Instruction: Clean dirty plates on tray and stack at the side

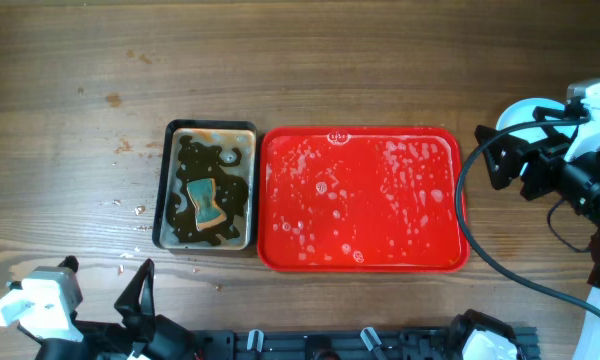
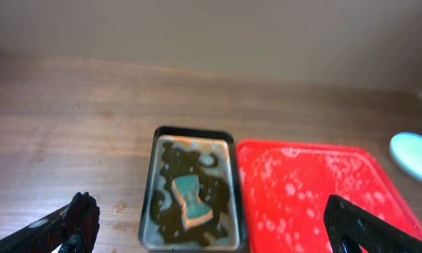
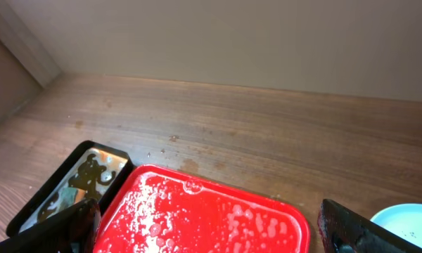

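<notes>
The red tray (image 1: 360,250) lies mid-table, wet with soap spots and bare of plates; it also shows in the left wrist view (image 2: 302,190) and the right wrist view (image 3: 197,218). Pale-blue plates (image 1: 521,110) sit on the table right of the tray, partly under my right arm; an edge of them shows as plates (image 2: 413,154) and plates (image 3: 408,221). My right gripper (image 1: 490,155) hovers open just off the tray's right edge, holding nothing (image 3: 207,214). My left gripper (image 1: 150,315) stands open and holds nothing near the front edge, below the pan (image 2: 209,218).
A dark metal pan (image 1: 166,185) with brown liquid touches the tray's left side; a teal and tan sponge (image 1: 206,201) lies in it. Crumbs and drips dot the wood left of the pan. Black cables loop at the right.
</notes>
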Robot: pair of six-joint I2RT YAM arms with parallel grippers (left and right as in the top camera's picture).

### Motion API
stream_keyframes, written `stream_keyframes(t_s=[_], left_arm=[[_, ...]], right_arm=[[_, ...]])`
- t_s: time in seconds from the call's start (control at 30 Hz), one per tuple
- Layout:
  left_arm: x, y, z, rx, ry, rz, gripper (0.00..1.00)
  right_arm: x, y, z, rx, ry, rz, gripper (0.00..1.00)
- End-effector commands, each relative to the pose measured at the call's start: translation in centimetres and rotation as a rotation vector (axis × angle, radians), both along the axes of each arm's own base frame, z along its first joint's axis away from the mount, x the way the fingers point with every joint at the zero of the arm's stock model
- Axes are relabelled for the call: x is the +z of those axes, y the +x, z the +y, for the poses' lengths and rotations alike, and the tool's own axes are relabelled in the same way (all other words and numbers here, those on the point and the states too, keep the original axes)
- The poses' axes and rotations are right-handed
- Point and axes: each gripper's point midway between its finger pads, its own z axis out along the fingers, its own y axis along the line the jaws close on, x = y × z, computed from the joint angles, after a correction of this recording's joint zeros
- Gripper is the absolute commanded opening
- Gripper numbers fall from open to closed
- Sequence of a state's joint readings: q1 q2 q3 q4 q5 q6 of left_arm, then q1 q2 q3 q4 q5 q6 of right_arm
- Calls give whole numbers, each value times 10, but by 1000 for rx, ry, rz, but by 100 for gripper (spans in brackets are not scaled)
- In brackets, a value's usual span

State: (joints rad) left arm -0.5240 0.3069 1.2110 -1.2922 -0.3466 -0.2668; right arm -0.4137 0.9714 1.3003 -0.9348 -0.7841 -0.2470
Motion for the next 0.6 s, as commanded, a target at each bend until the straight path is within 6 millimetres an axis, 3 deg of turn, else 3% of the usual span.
stream_keyframes(t_s=[0.0,0.57], left_arm=[[-2,-1,3,2,25,4,100],[-2,-1,3,2,25,4,100]], right_arm=[[2,0,0,-2,6,-5,100],[2,-1,2,4,17,2,100]])
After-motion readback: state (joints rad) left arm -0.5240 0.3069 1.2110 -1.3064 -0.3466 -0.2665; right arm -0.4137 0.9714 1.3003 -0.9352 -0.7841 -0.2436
